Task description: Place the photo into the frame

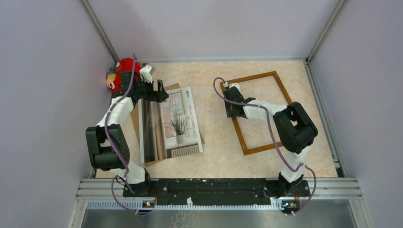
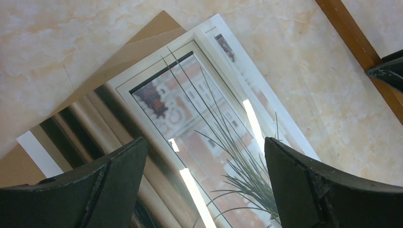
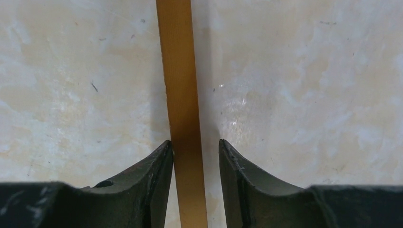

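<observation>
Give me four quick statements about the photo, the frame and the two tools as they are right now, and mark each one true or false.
1. The photo lies inside the frame. False: it lies on a brown board, apart from the frame.
2. The right tool straddles one rail of the frame. True.
3. The left tool is shut on the photo. False: it is open, above the photo.
4. The photo lies picture side up. True.
</observation>
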